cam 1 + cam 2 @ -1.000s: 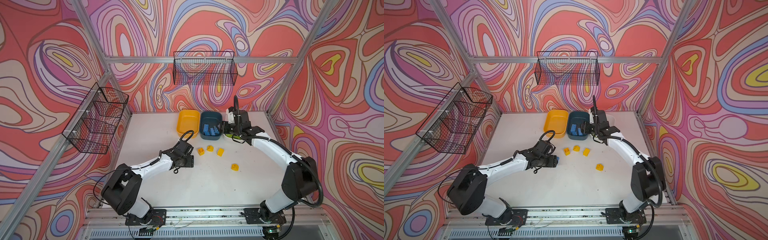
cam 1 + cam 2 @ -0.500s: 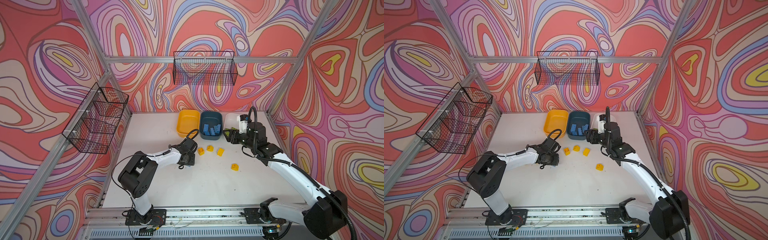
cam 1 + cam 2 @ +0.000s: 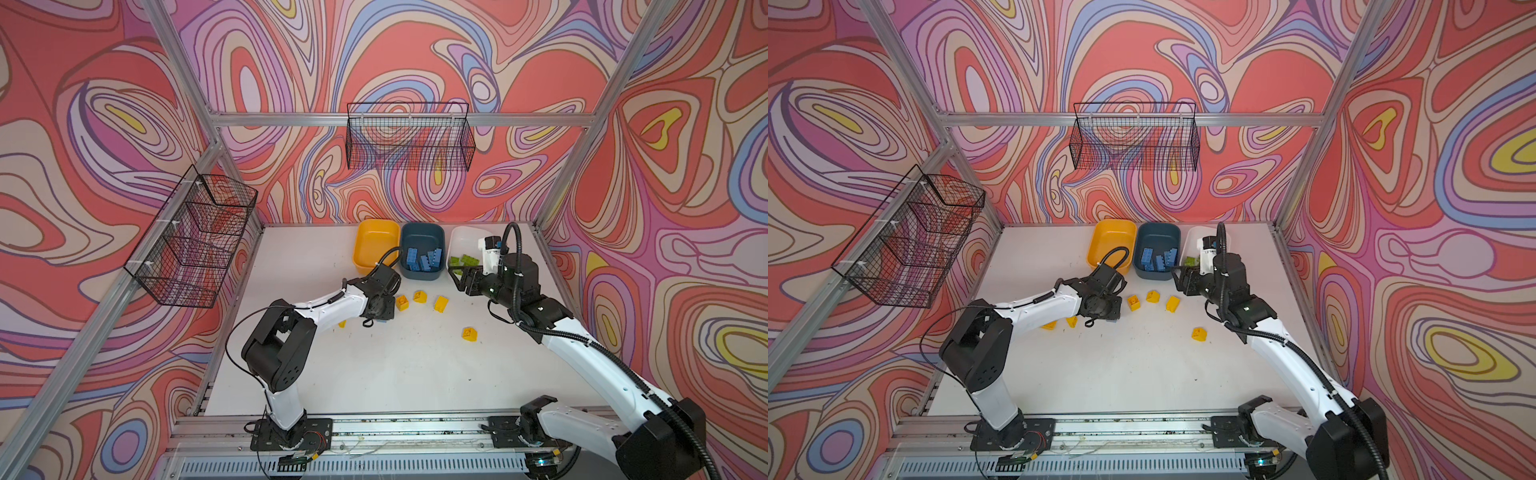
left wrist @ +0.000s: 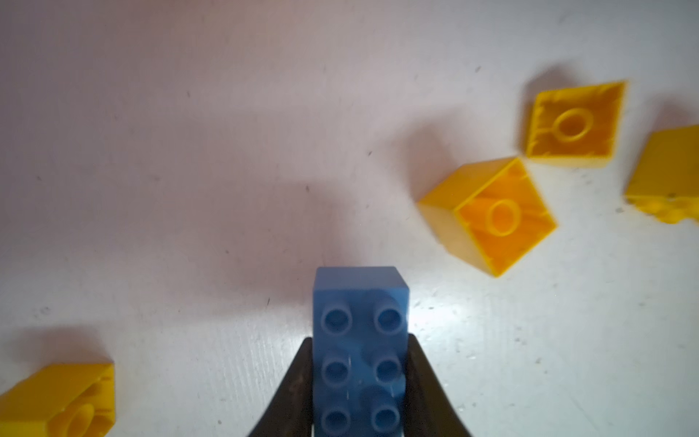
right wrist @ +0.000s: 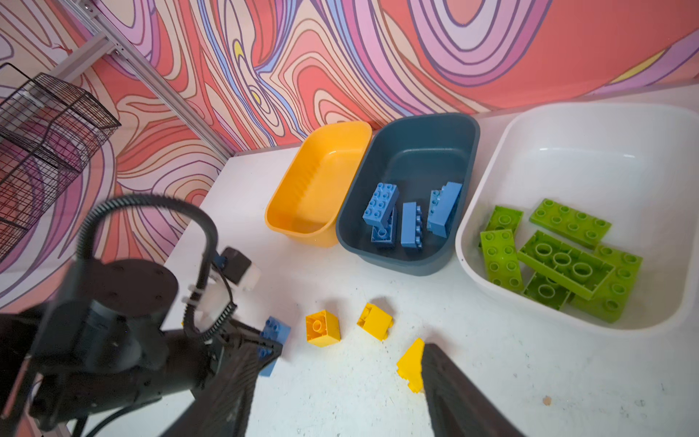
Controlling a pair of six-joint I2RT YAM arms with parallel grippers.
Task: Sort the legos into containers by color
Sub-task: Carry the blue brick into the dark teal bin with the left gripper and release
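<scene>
Left wrist view: my left claw (image 4: 361,338) clamped across narrow width of blue brick (image 4: 361,299), studs facing camera; short span suits the jaws, I judge. Lifted or resting, cannot tell. In both top views, pick sits mid-frame, just below blue tub (image 3: 422,275), where blue bricks (image 3: 424,259) lie: short carry. Right claw (image 5: 351,352) apart, empty, near front of white tub (image 3: 461,237) holding green bricks (image 3: 463,261). Yellow bricks (image 3: 402,302) loose on table (image 3: 374,374); yellow tub (image 3: 376,245) empty.

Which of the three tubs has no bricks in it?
The yellow-orange tub: bare inside, while the teal tub holds blue bricks and the white tub green bricks.
</scene>
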